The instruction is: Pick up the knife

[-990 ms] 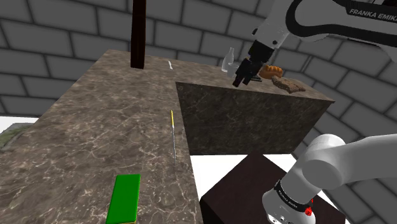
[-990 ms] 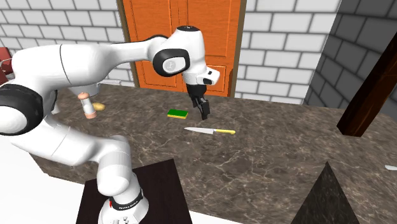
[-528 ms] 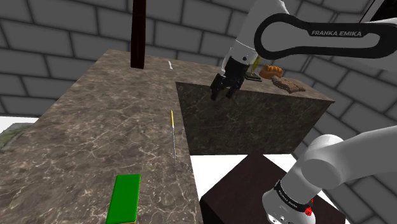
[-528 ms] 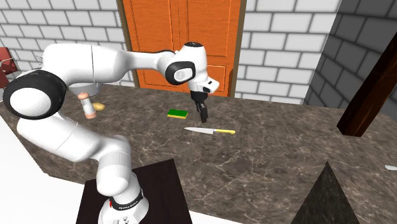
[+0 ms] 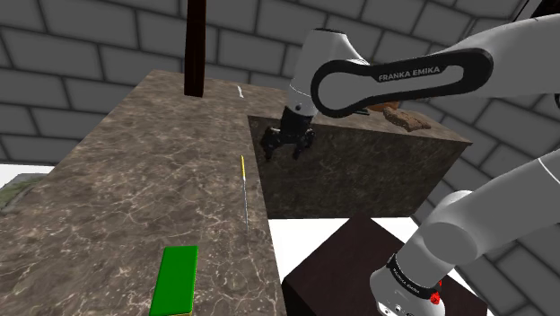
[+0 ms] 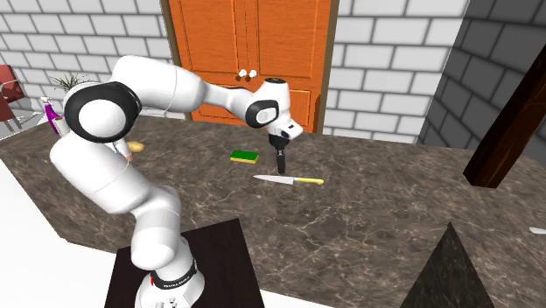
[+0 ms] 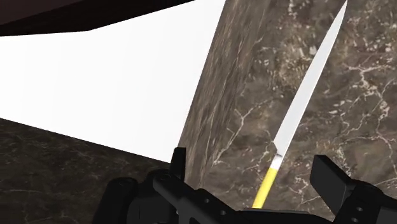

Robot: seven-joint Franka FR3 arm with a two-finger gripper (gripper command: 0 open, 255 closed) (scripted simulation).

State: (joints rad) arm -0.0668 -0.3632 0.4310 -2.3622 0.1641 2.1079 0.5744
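Observation:
The knife (image 5: 244,187) has a yellow handle and a thin silver blade. It lies flat on the dark marble counter (image 5: 135,179), close to the counter's edge. In the second exterior view the knife (image 6: 289,180) rests just right of the green sponge (image 6: 244,157). My black gripper (image 5: 287,144) hangs open a little above the knife, not touching it, and the same gripper (image 6: 281,161) points down at the counter. Through the wrist camera the knife (image 7: 299,108) runs away from the gripper (image 7: 253,168), its yellow handle between the spread fingers.
The green sponge (image 5: 177,280) lies nearer the shoulder camera. The counter's other arm has bread (image 5: 406,118) on top. A dark post (image 5: 196,45) rises at the far end. An orange door (image 6: 254,52) stands behind the counter.
The arm has swung from near the counter's other arm down toward the shoulder view's left. The open gripper now hangs over the knife. The knife has not moved.

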